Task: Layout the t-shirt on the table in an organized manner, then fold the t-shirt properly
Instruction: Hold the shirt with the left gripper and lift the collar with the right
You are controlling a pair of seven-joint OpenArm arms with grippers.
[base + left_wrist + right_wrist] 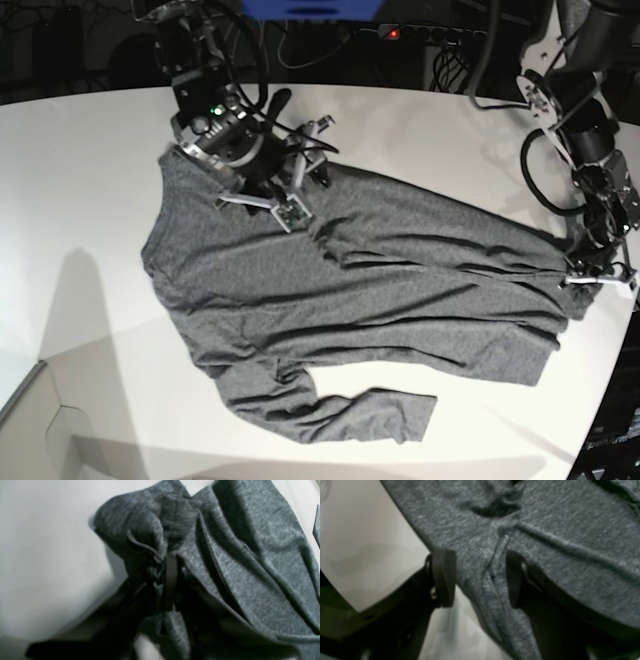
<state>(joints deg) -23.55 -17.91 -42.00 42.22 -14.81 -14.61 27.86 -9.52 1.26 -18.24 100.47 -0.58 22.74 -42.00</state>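
- Lying spread across the white surface (pixel 90 160), the dark heather-grey long-sleeved t-shirt (pixel 350 300) runs from left of centre in the base view to near the right edge, creased along its length.
- One sleeve (pixel 360 415) is bent back along the near side of the garment, its cuff pointing to the right.
- The surface is bare to the left of the shirt and along the near side, where the curved rim shows at the lower left and lower right corners.
- The shirt's right-hand end lies near the surface's edge, so little room shows on that side.
- The left tool (pixel 171 580) is closed on a bunched fold of the shirt at that end; in the left wrist view the grey knit gathers tightly around a dark finger (pixel 171 575), with bare white surface beside it.
- The right tool (pixel 480 578) stands parted, and a ridge of the shirt's fabric rises between its two dark pads (pixel 443 577) without being squeezed.
- In the base view the right arm sits over the shirt's far edge, near the upper left of the garment.
- No readable brand, label or writing shows on the shirt or the surface.
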